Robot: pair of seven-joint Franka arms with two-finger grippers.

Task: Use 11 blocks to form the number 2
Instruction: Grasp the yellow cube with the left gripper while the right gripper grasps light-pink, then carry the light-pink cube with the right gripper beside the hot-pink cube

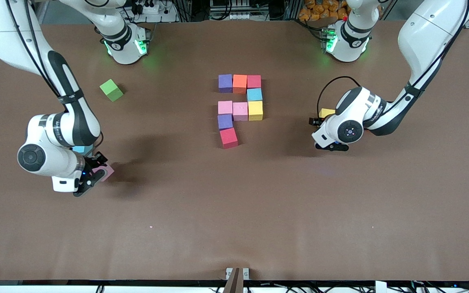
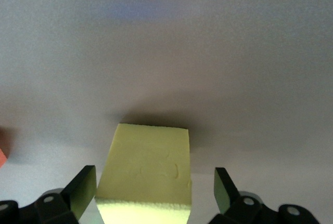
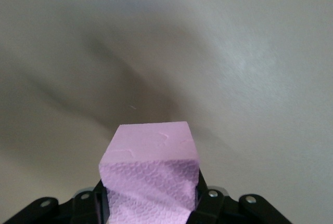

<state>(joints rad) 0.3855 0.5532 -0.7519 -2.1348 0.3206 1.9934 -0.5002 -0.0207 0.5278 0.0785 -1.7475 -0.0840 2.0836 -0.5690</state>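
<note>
The right tool (image 1: 96, 176) is clenching a pink block (image 3: 151, 174) low over the brown surface (image 1: 259, 211) toward the right arm's end, with a light blue cube (image 1: 80, 149) just beside the wrist. The left tool (image 2: 156, 195) is standing released, its fingers (image 2: 82, 188) spread on either side of a yellow block (image 2: 148, 169) and not touching it, toward the left arm's end of the surface. In the middle the unfinished number 2 (image 1: 240, 108) is lying as nine cubes, purple, orange and red in the row farthest from the front camera, and a lime-green cube (image 1: 111, 90) is sitting apart near the right arm's base.
</note>
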